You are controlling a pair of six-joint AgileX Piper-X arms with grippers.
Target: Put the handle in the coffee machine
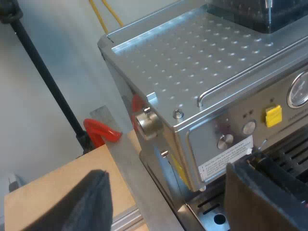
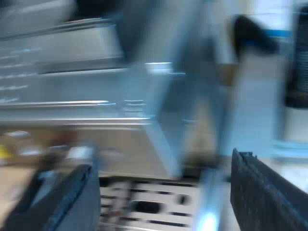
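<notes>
Standing just beside the wooden bench (image 1: 57, 192), the espresso machine (image 1: 202, 72) turns one upper corner toward the left gripper (image 1: 173, 197). Its dimpled steel top carries the dark bean hopper (image 1: 250, 14), and a round metal knob (image 1: 148, 124) juts from its side near that corner. On its front sit a yellow button (image 1: 273, 115) and a gauge (image 1: 301, 89). The left gripper hangs wide, its fingers (image 1: 86, 202) well apart, one over the bench and one at the machine's front. Past the bench edge a red curved piece (image 1: 101, 132) lies at the foot of a black pole (image 1: 43, 77); I cannot tell what it is. The right gripper (image 2: 163, 197) also stands wide, above the slotted drip grate (image 2: 144, 204).
</notes>
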